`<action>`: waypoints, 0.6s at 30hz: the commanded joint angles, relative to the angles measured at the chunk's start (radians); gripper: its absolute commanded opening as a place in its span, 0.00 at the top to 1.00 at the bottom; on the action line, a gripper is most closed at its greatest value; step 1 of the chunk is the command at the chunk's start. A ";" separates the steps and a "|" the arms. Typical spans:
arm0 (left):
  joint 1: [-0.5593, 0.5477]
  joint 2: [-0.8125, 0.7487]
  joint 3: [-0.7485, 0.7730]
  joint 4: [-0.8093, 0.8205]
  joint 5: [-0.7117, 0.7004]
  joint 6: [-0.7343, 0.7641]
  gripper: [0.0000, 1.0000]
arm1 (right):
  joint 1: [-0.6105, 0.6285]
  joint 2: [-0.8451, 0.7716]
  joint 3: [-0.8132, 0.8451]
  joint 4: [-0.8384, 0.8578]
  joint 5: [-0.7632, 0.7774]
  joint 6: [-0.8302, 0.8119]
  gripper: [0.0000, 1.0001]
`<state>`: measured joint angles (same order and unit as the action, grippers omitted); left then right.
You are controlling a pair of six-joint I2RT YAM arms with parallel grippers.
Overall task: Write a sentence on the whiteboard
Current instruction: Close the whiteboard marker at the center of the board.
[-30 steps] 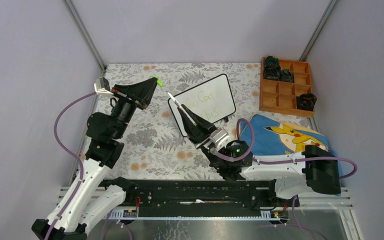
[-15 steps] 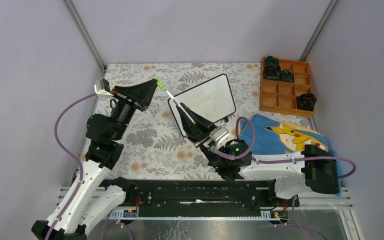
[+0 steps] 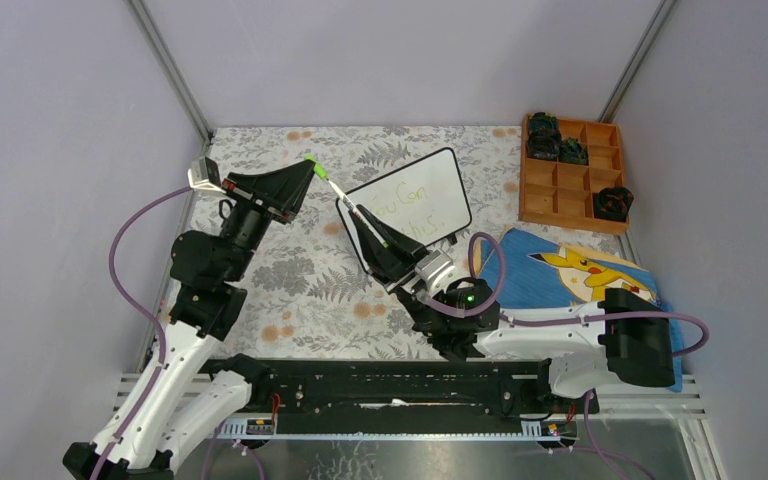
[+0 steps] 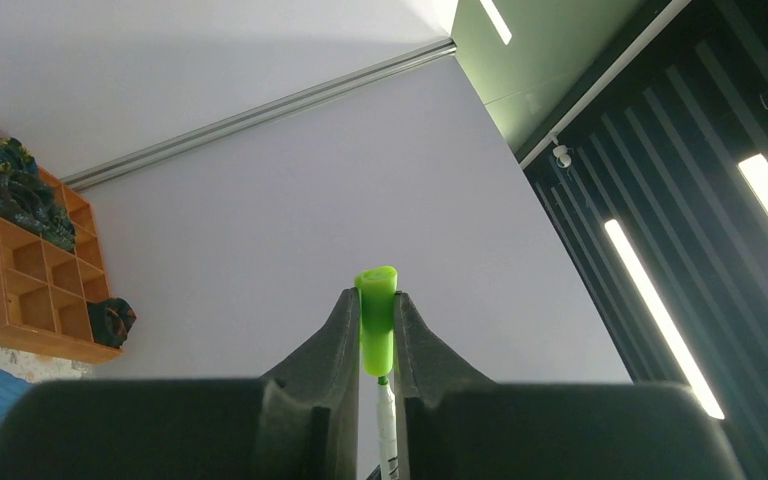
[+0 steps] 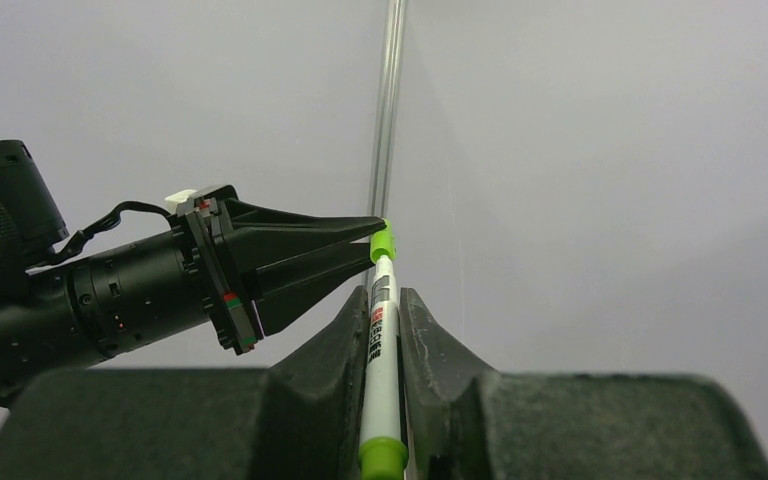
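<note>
Wooden tray (image 3: 525, 180) at the far right holds dark lumps (image 3: 612, 203) in a few cells; I cannot count them surely. Since a second ago the right gripper (image 3: 353, 212), clamped on the marker (image 5: 381, 330), has moved only slightly. The marker's tip now meets the green cap (image 4: 376, 290) pinched in the left gripper (image 3: 305, 172). One marker, one cap, one whiteboard (image 3: 450, 170) just behind the right gripper, bearing the green sentence (image 3: 410, 205).
</note>
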<state>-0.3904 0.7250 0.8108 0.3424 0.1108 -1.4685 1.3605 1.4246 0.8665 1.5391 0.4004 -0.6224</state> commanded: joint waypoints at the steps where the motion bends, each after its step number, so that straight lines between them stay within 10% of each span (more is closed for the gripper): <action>1: 0.009 -0.015 -0.010 0.067 0.027 -0.009 1.00 | 0.006 0.000 0.047 0.078 0.009 0.010 1.00; 18: 0.009 -0.015 -0.012 0.069 0.061 -0.006 1.00 | 0.005 0.025 0.065 0.088 0.024 0.000 1.00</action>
<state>-0.3904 0.7235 0.8089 0.3458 0.1425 -1.4685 1.3605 1.4448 0.8814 1.5391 0.4026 -0.6197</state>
